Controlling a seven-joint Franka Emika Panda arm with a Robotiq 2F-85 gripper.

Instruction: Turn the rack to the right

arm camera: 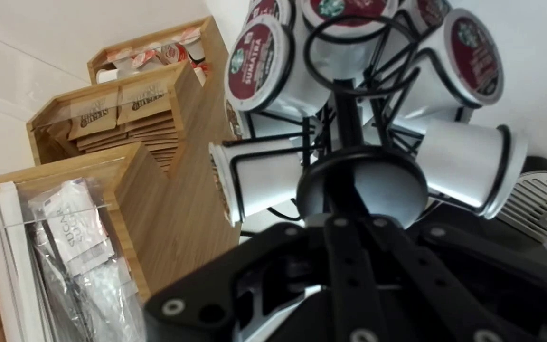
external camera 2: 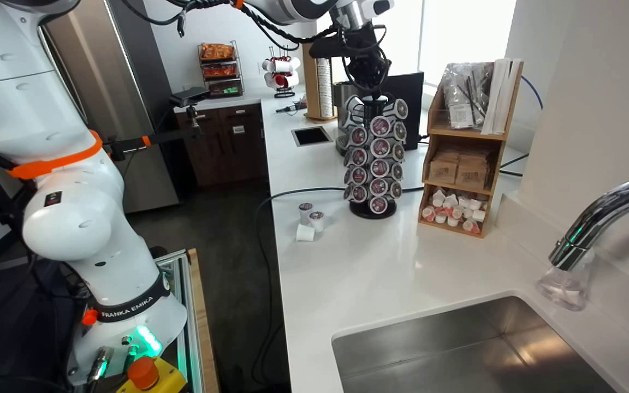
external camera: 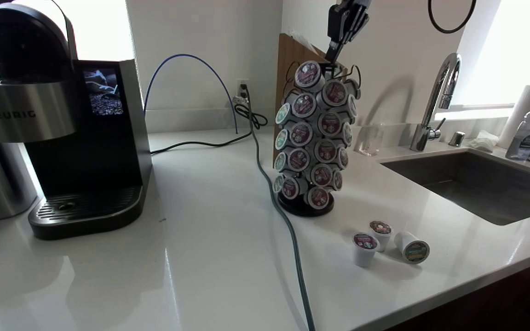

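The rack is a tall dark wire carousel of mostly dark-red-lidded pods on a round black base, visible in both exterior views (external camera: 298, 208) (external camera 2: 359, 212). It stands upright on the counter. In the wrist view I look down on its round top disc (arm camera: 390, 190) with wire loops and pods around it. My gripper (external camera: 332, 59) points down at the rack's top, and its narrow fingers are together. In the wrist view the fingertips (arm camera: 342, 190) lie over the dark-rimmed top disc. Whether they touch or pinch any part of it is unclear. The arm comes from above.
A wooden organizer (external camera 2: 459, 132) stands close beside the rack. Several loose pods (external camera: 365, 250) lie in front of the rack. A cable (external camera: 288, 225) runs past its base. The black coffee machine (external camera: 108, 151) and a sink (external camera: 458, 184) with faucet (external camera: 442, 92) are nearby.
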